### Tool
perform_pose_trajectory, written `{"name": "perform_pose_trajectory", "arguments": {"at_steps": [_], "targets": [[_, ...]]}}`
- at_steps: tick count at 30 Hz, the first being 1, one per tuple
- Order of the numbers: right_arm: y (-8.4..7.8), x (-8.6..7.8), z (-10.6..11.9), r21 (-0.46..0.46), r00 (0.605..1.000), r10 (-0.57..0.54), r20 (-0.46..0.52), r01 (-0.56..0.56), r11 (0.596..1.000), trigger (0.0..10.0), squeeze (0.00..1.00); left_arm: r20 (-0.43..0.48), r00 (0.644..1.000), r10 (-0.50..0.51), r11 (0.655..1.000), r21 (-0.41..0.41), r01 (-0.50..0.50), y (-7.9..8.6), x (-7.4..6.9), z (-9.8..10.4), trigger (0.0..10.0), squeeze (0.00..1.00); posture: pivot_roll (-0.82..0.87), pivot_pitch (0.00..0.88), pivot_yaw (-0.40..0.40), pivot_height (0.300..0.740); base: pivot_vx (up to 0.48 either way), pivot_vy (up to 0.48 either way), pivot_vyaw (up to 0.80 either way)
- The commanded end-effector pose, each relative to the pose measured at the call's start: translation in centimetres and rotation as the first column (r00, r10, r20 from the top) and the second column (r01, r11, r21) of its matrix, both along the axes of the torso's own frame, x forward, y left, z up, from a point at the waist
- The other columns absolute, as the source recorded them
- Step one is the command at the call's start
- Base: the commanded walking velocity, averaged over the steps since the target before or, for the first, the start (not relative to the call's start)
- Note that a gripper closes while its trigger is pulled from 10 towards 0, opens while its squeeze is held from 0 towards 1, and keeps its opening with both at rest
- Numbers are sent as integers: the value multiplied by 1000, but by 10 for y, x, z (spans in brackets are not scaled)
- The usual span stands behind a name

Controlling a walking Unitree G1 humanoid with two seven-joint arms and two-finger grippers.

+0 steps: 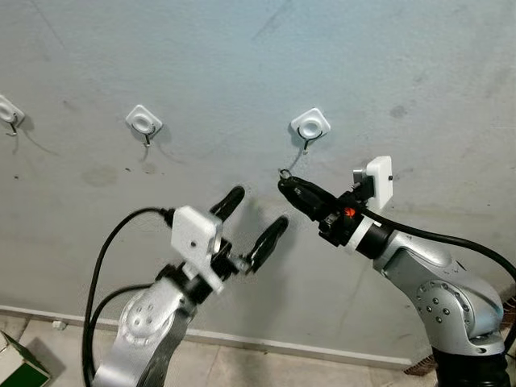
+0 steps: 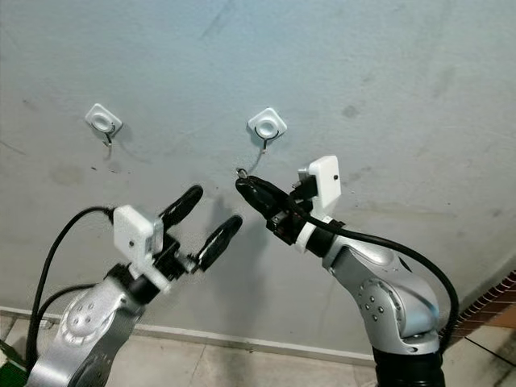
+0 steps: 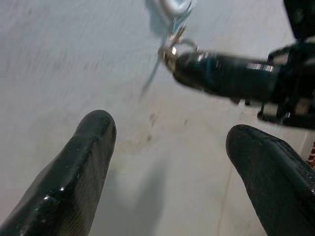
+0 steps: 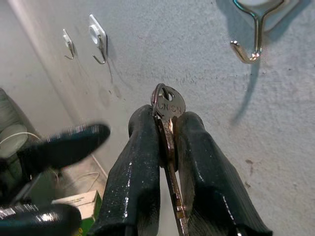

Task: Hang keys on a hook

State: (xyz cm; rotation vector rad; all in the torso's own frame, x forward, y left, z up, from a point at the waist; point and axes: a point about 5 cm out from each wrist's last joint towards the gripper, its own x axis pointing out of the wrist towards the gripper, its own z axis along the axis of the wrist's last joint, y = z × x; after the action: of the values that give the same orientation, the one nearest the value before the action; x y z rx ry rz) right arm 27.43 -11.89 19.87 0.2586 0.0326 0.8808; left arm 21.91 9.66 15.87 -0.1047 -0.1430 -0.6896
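The left gripper point(image 1: 251, 225), black two-fingered and on a silver arm, sits nearest the camera, low at about 7 o'clock from the target, its fingers spread wide and holding nothing. It hovers just off the wall, pointing up toward 1 o'clock.

Up and across at 2 o'clock from it, the right gripper point(image 4: 165, 142) is pinched tight on a brass-coloured flat key point(image 4: 171, 105) stamped with lettering, the key's head and its thin steel split ring point(image 4: 156, 98) poking out past the fingertips.

On the wall, just past the fingertips at about 12 to 1 o'clock, is the white square adhesive plate with a bent wire hook point(image 1: 309, 129). The ring is close below the hook's upturned tip point(image 4: 244, 55) but not over it.

The risk, as I judge it, is a miss: the ring is small and stands edge-on, so a slight tilt would make it slide off the wire or knock against the wall (letting go early would send the key to the floor). A hard push might also peel the plate loose.

There is open room on the bare grey plaster wall point(image 1: 403, 64) on every side of the hook. A second white hook plate point(image 1: 143, 122) sits well apart at 9 o'clock, and a third point(image 1: 8, 111) at the far edge.
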Motion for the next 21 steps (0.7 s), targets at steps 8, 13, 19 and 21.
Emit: {"name": "perform_pose_trajectory", "arguments": {"at_steps": [8, 13, 19, 21], "targets": [[-5, 5, 2, -16, 1000, 0, 16, 0, 1000, 10000, 0, -51, 996, 76, 997, 30, -75, 21, -23, 2, 10000, 0, -22, 25, 41, 740, 0, 0, 0], [-4, 9, 4, -9, 999, 26, 20, -26, 1000, 10000, 0, -43, 995, 87, 996, 27, -86, 23, -28, 9, 10000, 0, -5, 28, 36, 740, 0, 0, 0], [-13, 15, 6, -36, 999, 32, 29, -31, 999, 10000, 0, -15, 995, 102, 995, 15, -102, 22, -28, 23, 10000, 0, 8, 28, 27, 740, 0, 0, 0], [-15, 18, 7, -41, 999, 31, 36, -30, 999, 10000, 0, -21, 994, 106, 994, 17, -106, 23, -29, 23, 10000, 0, 17, 27, 25, 740, 0, 0, 0]]}}
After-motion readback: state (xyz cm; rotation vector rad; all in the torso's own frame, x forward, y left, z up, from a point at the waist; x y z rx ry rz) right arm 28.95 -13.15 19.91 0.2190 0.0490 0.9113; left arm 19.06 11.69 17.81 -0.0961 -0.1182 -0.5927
